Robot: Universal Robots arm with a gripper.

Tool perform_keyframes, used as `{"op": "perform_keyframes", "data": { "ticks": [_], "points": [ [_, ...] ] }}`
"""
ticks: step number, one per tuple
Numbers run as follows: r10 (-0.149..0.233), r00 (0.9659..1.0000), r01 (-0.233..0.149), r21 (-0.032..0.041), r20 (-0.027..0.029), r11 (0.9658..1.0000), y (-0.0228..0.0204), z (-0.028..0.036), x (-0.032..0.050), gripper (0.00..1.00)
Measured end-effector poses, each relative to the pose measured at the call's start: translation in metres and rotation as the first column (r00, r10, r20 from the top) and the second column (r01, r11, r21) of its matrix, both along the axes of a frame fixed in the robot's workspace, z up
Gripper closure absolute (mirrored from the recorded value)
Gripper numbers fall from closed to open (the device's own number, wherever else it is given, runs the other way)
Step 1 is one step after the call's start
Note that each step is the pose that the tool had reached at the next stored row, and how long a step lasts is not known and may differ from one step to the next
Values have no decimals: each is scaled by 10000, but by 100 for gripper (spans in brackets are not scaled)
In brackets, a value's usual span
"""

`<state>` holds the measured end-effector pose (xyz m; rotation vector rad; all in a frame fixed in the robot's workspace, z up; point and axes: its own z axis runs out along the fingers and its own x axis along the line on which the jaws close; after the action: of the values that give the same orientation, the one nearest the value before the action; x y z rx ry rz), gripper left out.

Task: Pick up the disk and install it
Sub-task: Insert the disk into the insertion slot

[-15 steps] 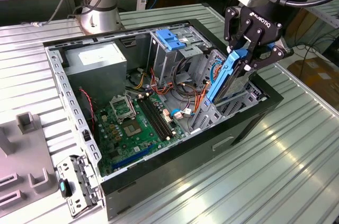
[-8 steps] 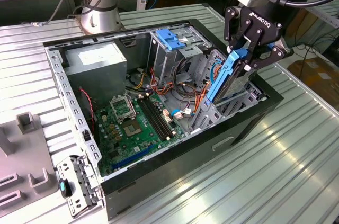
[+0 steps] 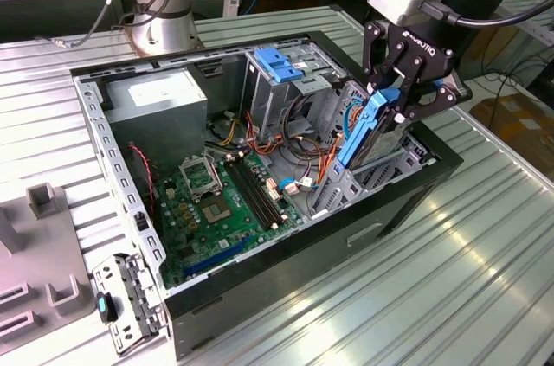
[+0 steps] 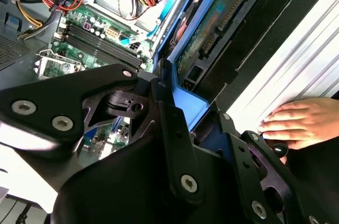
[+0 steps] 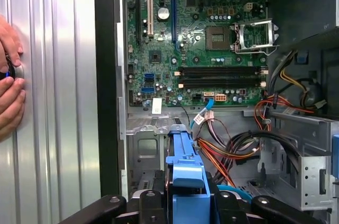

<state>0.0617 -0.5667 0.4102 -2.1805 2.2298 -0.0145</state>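
Noted flat dark rectangular hard disk (image 3: 363, 134) with bright blue plastic rails tilted steeply, lower end inside open black metal computer case (image 3: 286, 284) at its drive-bay corner, upper end pinched between fingers of black two-finger gripper (image 3: 396, 99); judged rigid, fairly heavy, shock-sensitive, best held by rails, off connector edge.

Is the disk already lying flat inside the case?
No, the disk stands steeply tilted on edge, clamped in the gripper.

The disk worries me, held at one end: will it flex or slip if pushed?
Probably stiff: the disk stands straight, tilted, in the gripper. It may pivot, being pinched near its top end. Likely fragile: its circuit board looks bare.
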Motion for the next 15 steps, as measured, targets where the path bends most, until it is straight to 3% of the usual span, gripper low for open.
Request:
{"op": "perform_keyframes", "data": {
  "ticks": [15],
  "points": [
    [0,10000,0,1,11,10000,0,-195,0,63]
  ]
}}
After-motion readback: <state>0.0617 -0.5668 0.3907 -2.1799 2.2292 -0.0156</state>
